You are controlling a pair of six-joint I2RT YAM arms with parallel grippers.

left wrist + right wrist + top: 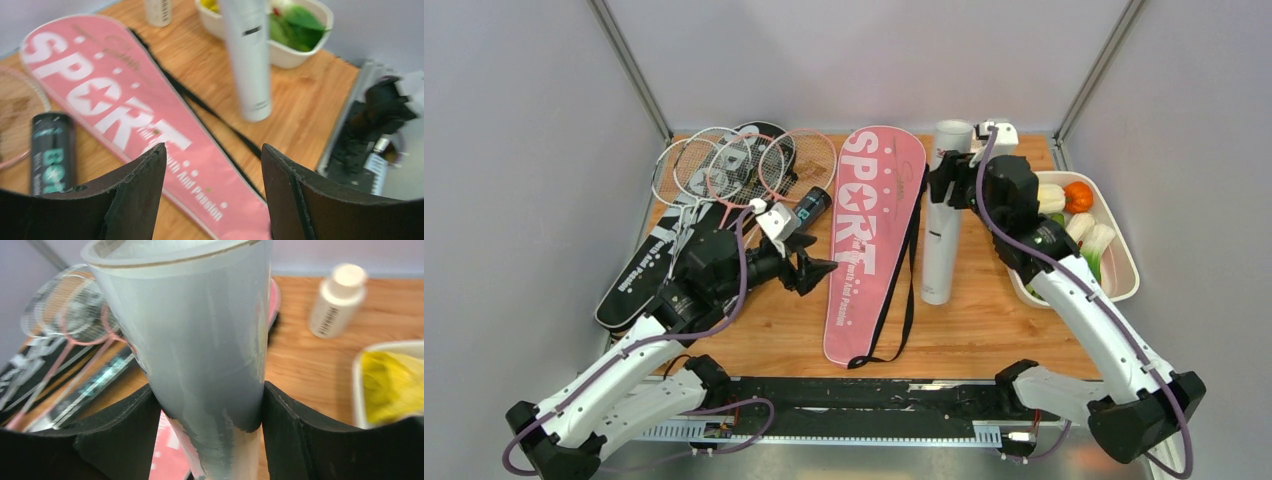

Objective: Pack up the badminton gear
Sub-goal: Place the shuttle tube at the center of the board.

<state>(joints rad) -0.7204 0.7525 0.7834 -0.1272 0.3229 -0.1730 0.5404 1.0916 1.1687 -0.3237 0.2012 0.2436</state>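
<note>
The white tube (943, 235) is upright, its open end at the top. My right gripper (945, 187) is shut on it, both pads pressed against the white tube (195, 330) either side of the gripper's midpoint (210, 387). The pink "SPORT" bag (874, 230) lies flat to its left. My left gripper (816, 270) hovers open and empty by the bag's left edge; in the left wrist view the gripper (212, 150) frames the pink bag (100, 95). A black tube (810, 207) lies near the rackets (724, 165), which rest on a black bag (639, 272).
A white tray (1126, 288) of toy vegetables stands at the right edge. A small white bottle (337, 300) with a beige cap stands behind the white tube. The pink bag's black strap (908, 300) trails along its right side.
</note>
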